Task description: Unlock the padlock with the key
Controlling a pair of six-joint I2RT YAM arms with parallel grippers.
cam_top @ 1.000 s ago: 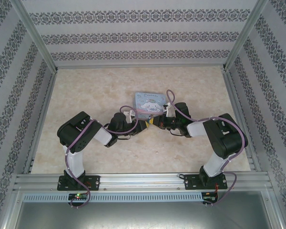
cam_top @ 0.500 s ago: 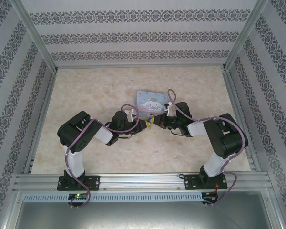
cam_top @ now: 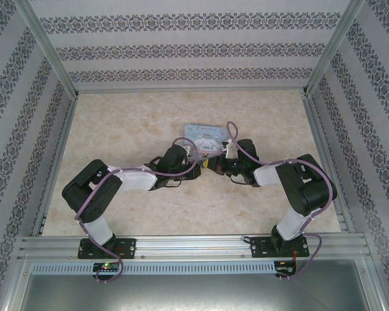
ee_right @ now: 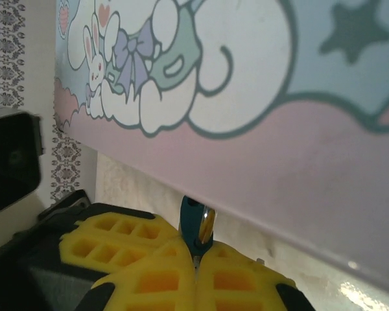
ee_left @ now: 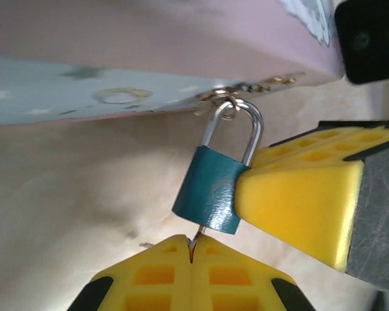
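Padlock point(ee_left: 211, 191): small, with a teal-blue metal body scuffed pale on its face and a thin silvery shackle point(ee_left: 209, 133) whose arch is closed. It hangs from a small brassy hasp point(ee_left: 246, 87) on the lower edge of the tin box point(ee_left: 117, 39), clear of the table. From my right wrist it shows edge-on point(ee_right: 193, 223), a narrow blue sliver just under the box's pink border. My left fingers point(ee_left: 189, 251) are pressed fully together, with no gap between the yellow pads, and pinch the key point(ee_left: 196, 238). Only a thin metal blade of it shows, running from the seam up to the underside of the padlock's body. My right fingers point(ee_right: 193, 269) are also closed tight, nipping the padlock's side edge; in the left wrist view they sit point(ee_left: 292, 194) hard against the body's right flank. From above, both sets of fingers meet tip to tip point(cam_top: 198, 165) point(cam_top: 212, 165) at the near edge of the box point(cam_top: 204, 133). The box lid is pale blue with a white cartoon rabbit and stars. Table point(cam_top: 129, 129): beige, marbled and matte. Walls point(cam_top: 181, 52): white paper with grey floral bands, set in an aluminium frame point(cam_top: 181, 245).
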